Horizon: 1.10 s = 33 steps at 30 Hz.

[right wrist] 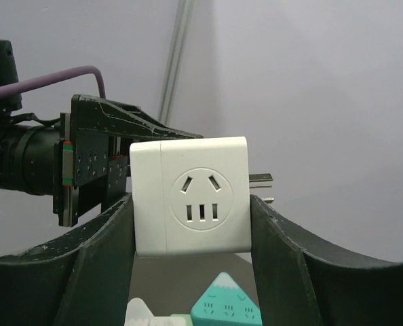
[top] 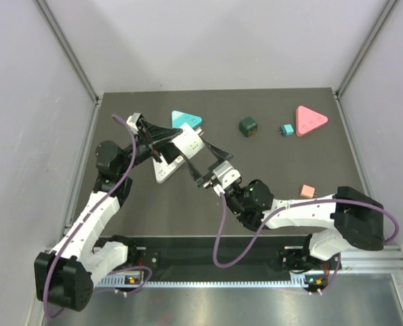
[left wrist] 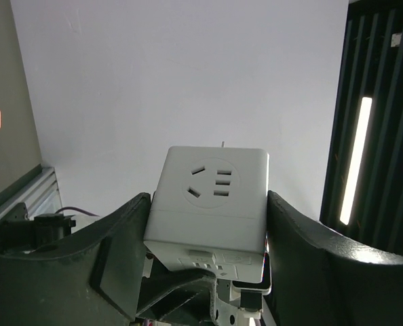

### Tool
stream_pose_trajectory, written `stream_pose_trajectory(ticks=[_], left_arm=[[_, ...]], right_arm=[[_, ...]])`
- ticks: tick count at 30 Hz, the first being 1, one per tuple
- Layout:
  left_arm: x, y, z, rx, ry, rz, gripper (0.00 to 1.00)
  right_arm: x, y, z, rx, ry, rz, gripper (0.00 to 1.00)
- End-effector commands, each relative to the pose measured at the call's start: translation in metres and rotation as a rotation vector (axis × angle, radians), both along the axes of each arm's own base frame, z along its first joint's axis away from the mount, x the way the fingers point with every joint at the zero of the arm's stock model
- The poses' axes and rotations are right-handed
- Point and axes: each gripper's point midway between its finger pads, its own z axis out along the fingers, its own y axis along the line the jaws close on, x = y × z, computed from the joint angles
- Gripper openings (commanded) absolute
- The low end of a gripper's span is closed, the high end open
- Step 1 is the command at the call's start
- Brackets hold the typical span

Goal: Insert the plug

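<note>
A white cube adapter [top: 189, 142] with socket faces is held up in the air between both grippers. My left gripper [top: 180, 139] comes from the left and is shut on it; in the left wrist view the cube [left wrist: 212, 197] fills the gap between the fingers. My right gripper [top: 197, 155] comes from the lower right, and its fingers also press the cube's [right wrist: 191, 197] sides. Metal prongs [right wrist: 260, 180] stick out of the cube's right side. A white socket block [top: 166, 170] lies on the mat just below.
A teal triangle socket [top: 188, 120] lies behind the grippers and shows low in the right wrist view [right wrist: 226, 307]. A dark green cube [top: 248, 126], a small teal cube [top: 287, 129] and a pink triangle [top: 311, 120] lie at the back right. A salmon cube [top: 308, 191] lies nearer.
</note>
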Motion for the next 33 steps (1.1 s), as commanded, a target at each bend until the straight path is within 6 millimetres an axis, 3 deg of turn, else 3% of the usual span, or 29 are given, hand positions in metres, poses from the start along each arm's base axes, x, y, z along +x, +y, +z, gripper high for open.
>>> stream_pose_trajectory(ticks=[1, 2, 3, 4, 6, 8, 9, 11, 12, 15, 16, 21, 25, 33], left_arm=[[-0.007, 0.004, 0.031, -0.044, -0.151, 0.025, 0.04], [-0.006, 0.003, 0.027, -0.030, -0.138, 0.020, 0.00], [-0.005, 0.002, 0.024, -0.004, -0.158, 0.026, 0.00], [-0.006, 0.001, 0.024, 0.017, -0.172, 0.016, 0.00], [-0.005, -0.002, 0.012, 0.081, -0.176, 0.015, 0.00], [-0.006, -0.004, 0.004, 0.125, -0.176, 0.003, 0.00], [-0.005, -0.004, -0.008, 0.171, -0.175, 0.003, 0.00], [-0.005, -0.005, -0.015, 0.221, -0.193, 0.003, 0.00], [-0.003, -0.005, -0.026, 0.275, -0.195, 0.003, 0.00], [0.001, -0.005, -0.043, 0.356, -0.204, -0.001, 0.00], [0.001, -0.004, -0.052, 0.414, -0.222, -0.009, 0.00], [0.010, 0.006, -0.087, 0.674, -0.260, -0.010, 0.00], [0.016, 0.016, -0.086, 0.786, -0.268, 0.026, 0.00], [0.011, 0.015, -0.091, 0.803, -0.250, 0.020, 0.00]], right_arm=[[-0.010, -0.015, 0.005, 0.157, 0.050, 0.022, 0.07], [-0.009, -0.012, -0.008, 0.122, 0.081, 0.025, 0.11], [-0.008, -0.012, -0.014, 0.109, 0.100, 0.025, 0.25], [-0.009, -0.014, -0.015, 0.105, 0.113, 0.029, 0.33], [-0.008, -0.012, -0.034, 0.038, 0.165, 0.029, 0.53], [-0.011, -0.019, -0.038, 0.014, 0.191, 0.038, 0.65], [-0.011, -0.017, -0.050, -0.047, 0.214, 0.037, 0.78], [-0.013, -0.023, -0.052, -0.070, 0.234, 0.040, 0.86], [-0.014, -0.021, -0.065, -0.130, 0.261, 0.041, 0.89], [-0.020, -0.021, -0.073, -0.194, 0.326, 0.087, 0.93], [-0.022, -0.024, -0.087, -0.260, 0.367, 0.083, 0.96], [-0.024, -0.033, -0.097, -0.318, 0.461, 0.093, 1.00], [-0.017, -0.025, -0.103, -0.366, 0.502, 0.097, 1.00], [0.000, 0.000, -0.092, -0.297, 0.501, 0.101, 1.00]])
